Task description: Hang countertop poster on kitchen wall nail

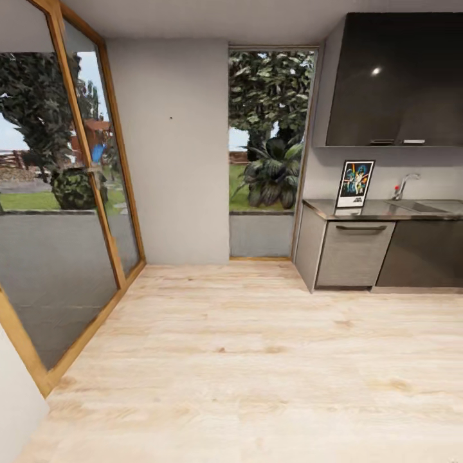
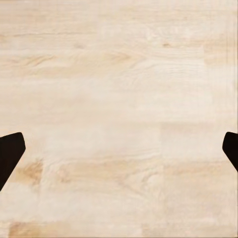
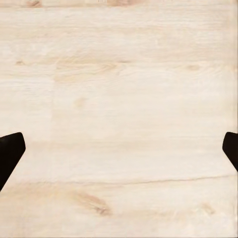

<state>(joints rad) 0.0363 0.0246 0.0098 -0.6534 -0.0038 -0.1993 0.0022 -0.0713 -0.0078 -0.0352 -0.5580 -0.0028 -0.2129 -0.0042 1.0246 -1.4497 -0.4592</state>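
Poster (image 1: pixel 354 183) upright on the far surface (image 1: pixel 386 210), well apart from both wide-open jaws over wooden floor (image 2: pixel 119 99).

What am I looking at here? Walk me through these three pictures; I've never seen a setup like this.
This is a simulated wheeled robot with two arms. The big picture comes from its head camera, looking into a kitchen. A framed poster stands on the dark countertop near the tap and sink. A tiny dark nail marks the pale wall between the windows.

The other two pictures come from cameras on each wrist, looking down at the wooden floor. The black shapes at the edges are fingertips: the left gripper and the right gripper are both spread open, holding nothing.
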